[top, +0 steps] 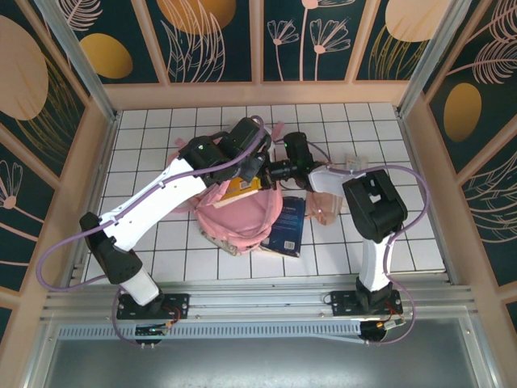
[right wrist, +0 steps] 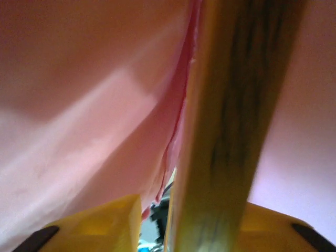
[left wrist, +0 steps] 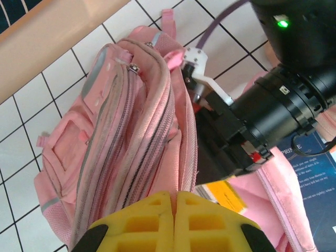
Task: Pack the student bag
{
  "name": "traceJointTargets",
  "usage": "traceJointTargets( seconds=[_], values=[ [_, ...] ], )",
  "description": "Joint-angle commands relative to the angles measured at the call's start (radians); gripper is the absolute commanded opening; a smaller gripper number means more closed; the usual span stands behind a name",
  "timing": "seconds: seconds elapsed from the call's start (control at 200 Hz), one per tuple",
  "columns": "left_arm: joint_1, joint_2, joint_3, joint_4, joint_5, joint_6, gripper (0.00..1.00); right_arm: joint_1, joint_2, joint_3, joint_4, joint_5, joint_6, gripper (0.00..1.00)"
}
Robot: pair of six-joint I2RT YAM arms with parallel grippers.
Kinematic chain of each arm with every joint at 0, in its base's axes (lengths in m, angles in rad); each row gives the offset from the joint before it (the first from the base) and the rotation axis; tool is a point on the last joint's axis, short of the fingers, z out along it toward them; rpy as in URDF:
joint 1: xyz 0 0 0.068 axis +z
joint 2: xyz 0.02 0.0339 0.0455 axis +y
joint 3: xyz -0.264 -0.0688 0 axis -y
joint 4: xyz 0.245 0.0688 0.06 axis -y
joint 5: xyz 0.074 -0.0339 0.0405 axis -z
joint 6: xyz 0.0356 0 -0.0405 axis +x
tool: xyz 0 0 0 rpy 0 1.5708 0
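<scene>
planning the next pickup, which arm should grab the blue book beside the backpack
Right, likely: the blue book lies on its side of the backpack, while the left gripper is shut at the backpack's rim, seemingly holding it open.

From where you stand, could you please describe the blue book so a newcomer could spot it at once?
Find the big pink student bag in the middle of the white tiled table. Against its right side a dark blue book lies flat on the tiles, unlike the yellow book tucked in the bag.
</scene>
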Motion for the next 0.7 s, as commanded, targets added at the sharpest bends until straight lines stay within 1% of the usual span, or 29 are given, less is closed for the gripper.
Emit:
traceJointTargets(
  seconds=[0.0, 0.06, 0.1, 0.125, 0.14, 0.175, 0.18, 0.19, 0.21, 0.31, 0.435, 0.57, 0.63, 0.696],
  values=[
    [-0.011, -0.035, 0.038, 0.05, -0.008, 0.008, 0.0, -0.006, -0.08, 0.08, -0.351, 0.216, -0.259, 0.45],
    [-0.012, -0.02, 0.057, 0.043, -0.025, 0.005, 0.0, -0.002, -0.129, 0.103, -0.477, 0.31, -0.316, 0.49],
    [-0.013, -0.007, 0.067, 0.038, -0.039, 0.002, 0.0, 0.003, -0.162, 0.11, -0.543, 0.371, -0.343, 0.56],
    [-0.012, 0.001, 0.073, 0.035, -0.048, 0.001, 0.0, 0.006, -0.184, 0.108, -0.58, 0.405, -0.352, 0.58],
    [-0.012, 0.004, 0.076, 0.033, -0.054, 0.001, 0.0, 0.008, -0.196, 0.107, -0.603, 0.426, -0.357, 0.64],
    [-0.012, 0.013, 0.08, 0.031, -0.065, -0.001, 0.0, 0.017, -0.224, 0.104, -0.649, 0.476, -0.369, 0.69],
    [-0.012, 0.014, 0.08, 0.032, -0.066, -0.002, 0.0, 0.018, -0.228, 0.103, -0.656, 0.483, -0.37, 0.72],
    [-0.012, 0.014, 0.081, 0.032, -0.07, -0.001, 0.0, 0.018, -0.236, 0.102, -0.669, 0.497, -0.373, 0.75],
    [-0.013, 0.016, 0.079, 0.033, -0.075, -0.002, 0.0, 0.018, -0.251, 0.1, -0.694, 0.526, -0.38, 0.76],
    [-0.012, 0.015, 0.058, 0.046, -0.101, -0.01, 0.0, 0.047, -0.354, 0.056, -0.738, 0.607, -0.373, 0.77],
    [-0.011, 0.006, 0.014, 0.054, -0.115, -0.021, 0.0, 0.046, -0.524, -0.018, -0.748, 0.658, -0.338, 0.77],
    [-0.008, -0.003, -0.015, 0.058, -0.153, -0.015, 0.0, 0.029, -0.659, -0.116, -0.831, 0.647, -0.304, 0.77],
    [-0.002, -0.001, -0.01, 0.051, -0.181, -0.013, 0.0, 0.029, -0.719, -0.196, -0.861, 0.641, -0.295, 0.76],
    [0.008, 0.002, 0.006, 0.043, -0.214, -0.007, 0.0, 0.029, -0.795, -0.295, -0.855, 0.629, -0.264, 0.76]
  ],
)
